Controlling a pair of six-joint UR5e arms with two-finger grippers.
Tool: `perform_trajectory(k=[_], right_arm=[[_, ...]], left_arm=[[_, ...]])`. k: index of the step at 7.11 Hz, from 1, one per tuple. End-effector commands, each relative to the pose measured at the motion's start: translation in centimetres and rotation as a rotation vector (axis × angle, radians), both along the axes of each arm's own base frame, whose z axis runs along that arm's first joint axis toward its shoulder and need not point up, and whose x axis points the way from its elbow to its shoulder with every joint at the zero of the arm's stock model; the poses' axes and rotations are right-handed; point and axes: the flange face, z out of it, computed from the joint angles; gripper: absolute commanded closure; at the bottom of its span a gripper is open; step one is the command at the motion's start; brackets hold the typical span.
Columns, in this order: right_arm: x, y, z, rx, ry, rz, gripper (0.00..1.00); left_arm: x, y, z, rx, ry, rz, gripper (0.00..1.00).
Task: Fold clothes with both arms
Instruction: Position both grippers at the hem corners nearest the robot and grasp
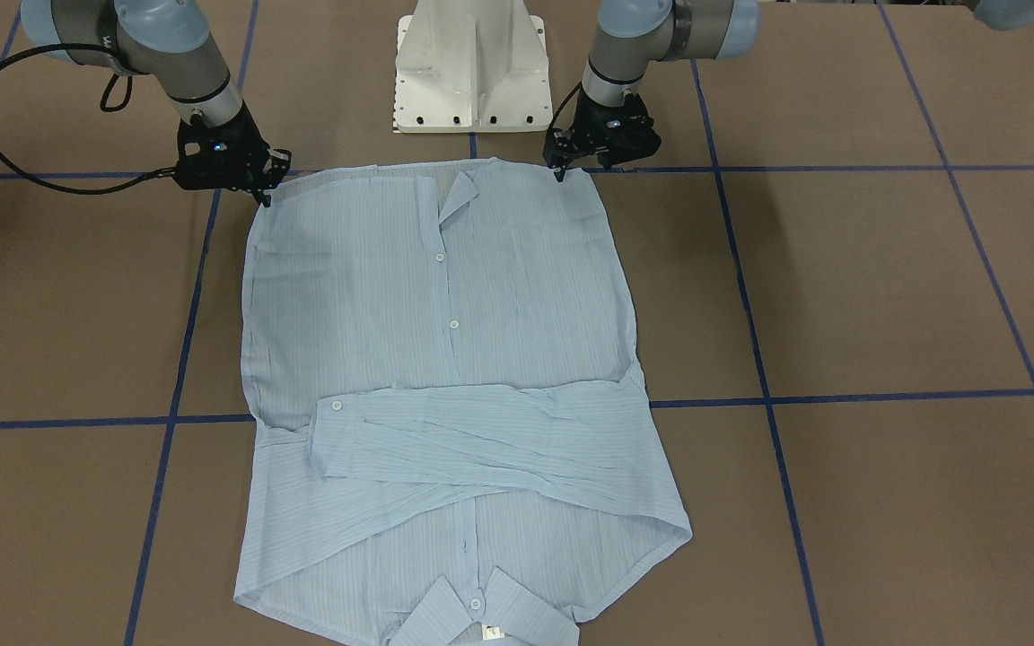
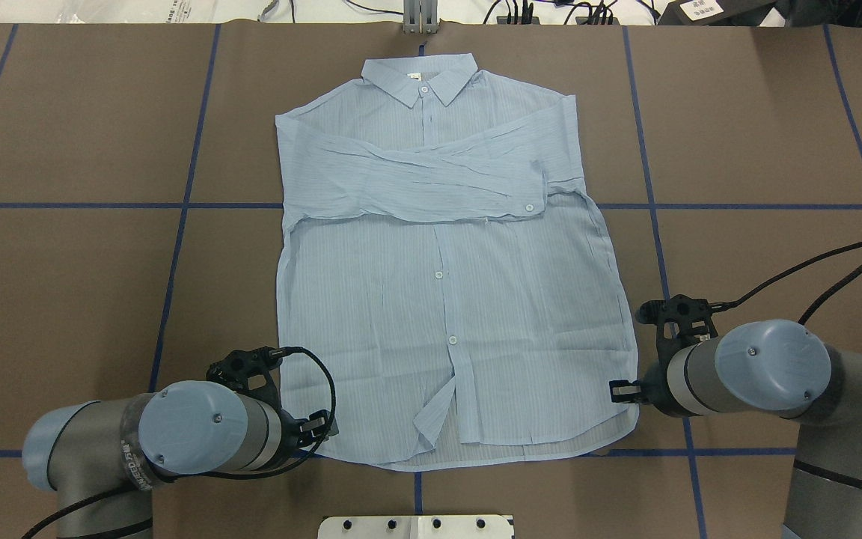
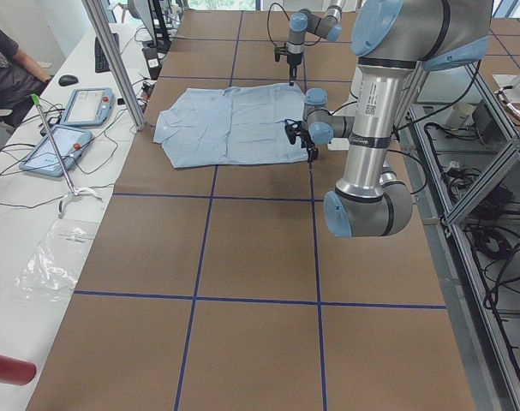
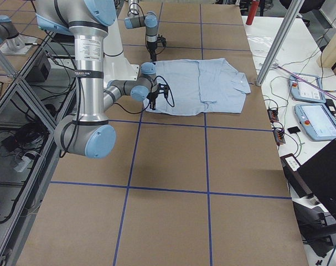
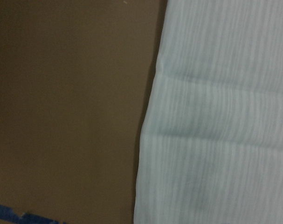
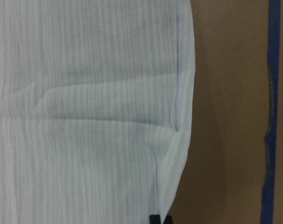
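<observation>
The pale-blue striped shirt (image 1: 445, 296) lies flat, front up, on the brown table, collar (image 2: 420, 78) at the far side and both sleeves folded across the chest (image 2: 416, 183). The hem is nearest the robot. My left gripper (image 1: 560, 173) is low at one hem corner, still open and closing; it also shows in the overhead view (image 2: 320, 428). My right gripper (image 1: 264, 196) is shut on the other hem corner, at the shirt's side edge in the overhead view (image 2: 623, 390). The right wrist view shows a dark fingertip (image 6: 154, 218) on the puckered shirt edge (image 6: 178, 140). The left wrist view shows the shirt edge (image 5: 150, 140), bare table and a bit of blue tape.
The white pedestal base (image 1: 470, 72) stands just behind the hem, between the arms. Blue tape lines (image 1: 840, 397) cross the table. A side bench with tablets (image 3: 88, 107) and a seated person (image 3: 7, 60) lies beyond the collar end. A red bottle (image 3: 7, 368) sits there too.
</observation>
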Motion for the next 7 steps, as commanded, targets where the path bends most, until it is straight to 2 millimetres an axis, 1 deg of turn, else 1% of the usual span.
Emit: perform_trajectory(k=[1, 3, 5, 7], right_arm=[[0.07, -0.09, 0.02, -0.001, 0.0, 0.001, 1.0], [0.27, -0.32, 0.09, -0.003, 0.001, 0.006, 1.0], [0.29, -0.39, 0.16, -0.004, 0.003, 0.008, 1.0], [0.41, -0.56, 0.16, -0.005, 0.003, 0.012, 1.0]], left_arm=[[0.27, 0.19, 0.19, -0.001, -0.003, 0.004, 0.37], [0.31, 0.17, 0.01, 0.0, 0.0, 0.002, 0.44], [0.36, -0.06, 0.05, 0.011, -0.006, -0.016, 0.47], [0.26, -0.26, 0.21, 0.014, -0.013, -0.021, 0.47]])
